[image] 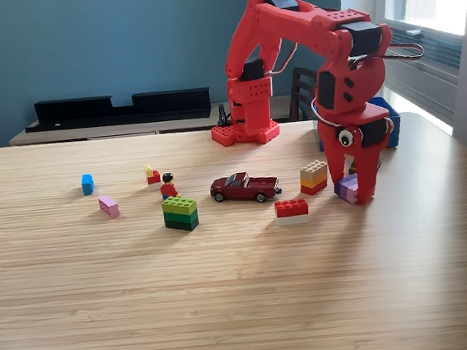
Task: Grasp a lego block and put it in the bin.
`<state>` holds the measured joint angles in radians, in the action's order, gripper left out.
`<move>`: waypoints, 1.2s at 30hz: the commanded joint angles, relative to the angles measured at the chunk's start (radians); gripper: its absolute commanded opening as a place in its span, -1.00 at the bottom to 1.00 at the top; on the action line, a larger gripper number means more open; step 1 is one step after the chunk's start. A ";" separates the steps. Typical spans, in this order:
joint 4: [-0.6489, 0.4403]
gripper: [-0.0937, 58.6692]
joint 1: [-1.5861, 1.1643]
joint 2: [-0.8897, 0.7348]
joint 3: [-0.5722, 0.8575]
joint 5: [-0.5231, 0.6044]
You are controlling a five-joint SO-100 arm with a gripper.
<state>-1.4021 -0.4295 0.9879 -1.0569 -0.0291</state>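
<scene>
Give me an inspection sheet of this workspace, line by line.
Surface: wooden table, light-streaked.
Job's things: lilac block at the tool; blue bin mostly hidden behind the arm.
Clutter: toy car, red brick, green stack, striped stack, figure, pink brick, blue brick.
Grippers: tool down around the lilac block.
Cables: wire loop at the wrist.
Surroundings: black tray, blue wall, window.

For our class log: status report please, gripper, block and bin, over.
Gripper down at table, closed around lilac block. Blue bin behind arm, mostly hidden. Tan-orange-red block stack close at exterior view's left of gripper.
</scene>
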 commanded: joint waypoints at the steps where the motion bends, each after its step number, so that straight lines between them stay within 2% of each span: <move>1: -0.008 -1.00 -0.009 0.362 -0.043 0.002; 8: -0.009 -1.00 -0.072 0.640 -0.202 -0.031; 14: -0.012 -1.00 -0.267 0.773 -0.387 -0.020; 27: -0.137 -1.00 -0.644 0.798 -0.420 0.051; 36: -0.186 -1.00 -0.922 0.796 -0.531 0.107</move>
<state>-1.5631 -1.2456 1.6874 -1.5831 0.0614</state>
